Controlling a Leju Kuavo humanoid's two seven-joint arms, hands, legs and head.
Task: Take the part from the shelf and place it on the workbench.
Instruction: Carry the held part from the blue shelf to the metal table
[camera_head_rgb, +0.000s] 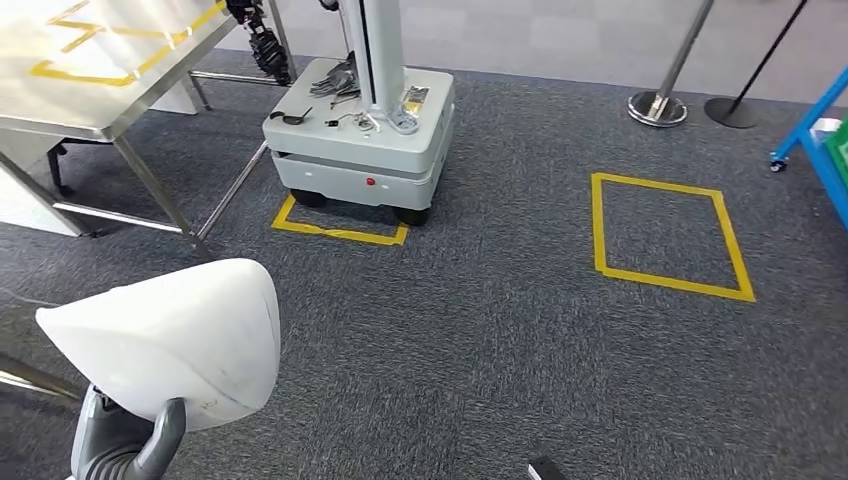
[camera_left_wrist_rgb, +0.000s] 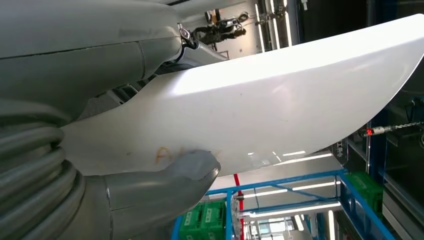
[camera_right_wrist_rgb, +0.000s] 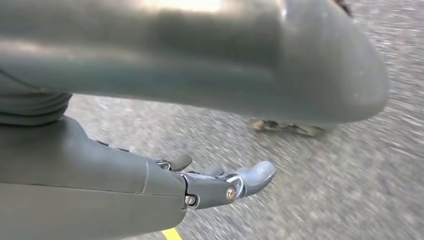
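The white part (camera_head_rgb: 170, 340) is gripped in the left hand (camera_head_rgb: 125, 440) above grey carpet (camera_head_rgb: 500, 330), thumb (camera_left_wrist_rgb: 192, 167) pressed to its face, well apart from the workbench (camera_head_rgb: 90, 70) beside the wheeled base (camera_head_rgb: 365, 150), while the right hand (camera_right_wrist_rgb: 220, 185) hangs empty, fingers loosely extended.
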